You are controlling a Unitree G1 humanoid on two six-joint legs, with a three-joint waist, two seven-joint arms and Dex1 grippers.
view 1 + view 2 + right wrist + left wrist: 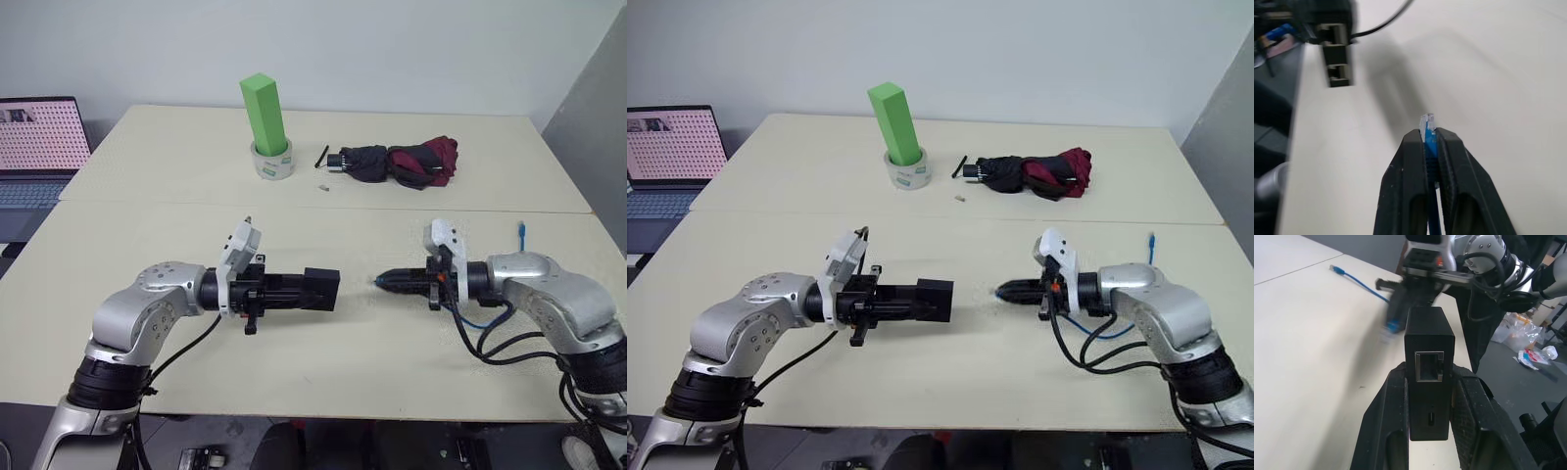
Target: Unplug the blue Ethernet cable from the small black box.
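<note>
Two claws face each other above the near desk (pixel 294 362), and you can see a clear gap between them. Your left claw (pixel 318 289) is clamped on the small black box (pixel 321 288), gripping it by its two sides and holding it level, with the box's far end sticking out past the fingertips toward the right arm. In the left wrist view the box's port (pixel 1429 366) faces the camera and has no plug in it. Your right claw (pixel 384 281) is pinched tight on the plug end of the blue Ethernet cable (pixel 1427 132), with the clear plug tip poking just past the fingertips and pointing at the box. That cable runs back under the right wrist, loops among the arm's black cables (pixel 500 348), and its other plug end (pixel 522 231) lies on the desk beyond the right forearm. On the far desk, well away from both arms, you have a green block (pixel 265 113) standing upright in a roll of tape (pixel 272 163), with a folded black-and-maroon umbrella (pixel 402 163) to its right. An open laptop (pixel 34 147) sits at the far left.
</note>
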